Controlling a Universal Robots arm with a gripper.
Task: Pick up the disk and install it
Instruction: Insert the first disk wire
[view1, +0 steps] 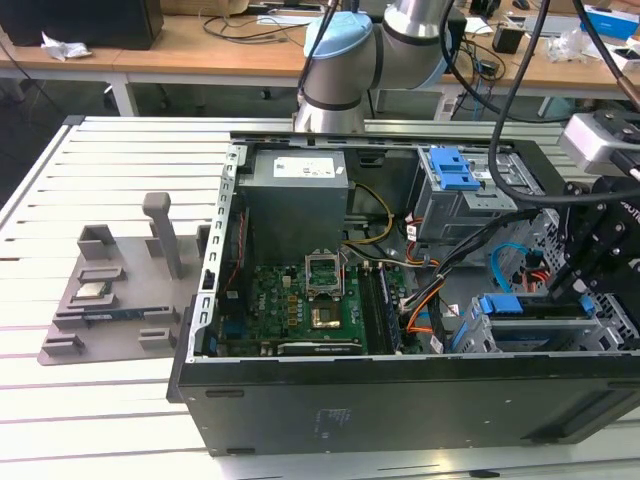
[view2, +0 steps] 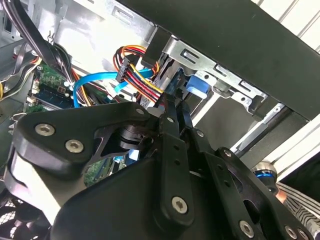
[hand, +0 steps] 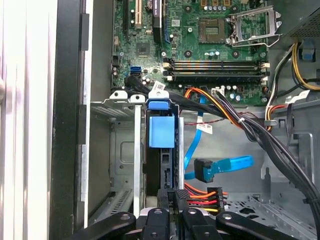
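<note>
The disk (view1: 530, 306) stands on edge in the metal drive cage (view1: 590, 335) at the exterior view's right front corner of the open computer case. Its blue bracket shows along the top. In the first wrist view the disk (hand: 167, 167) appears edge-on in a cage slot, with the blue bracket tab (hand: 162, 131) at its far end. My gripper (view1: 565, 292) reaches down into that cage. Its black fingers (view2: 172, 117) sit close together, pinched on the disk's near edge (view2: 196, 84). In the first wrist view the gripper (hand: 172, 196) clamps the thin edge.
The motherboard (view1: 300, 300) and power supply (view1: 296, 185) fill the case. A second cage with a blue latch (view1: 452, 170) is at the back. Blue and orange-red cables (hand: 220, 167) lie right beside the disk slot. A grey fixture (view1: 110, 300) lies outside on the exterior view's left.
</note>
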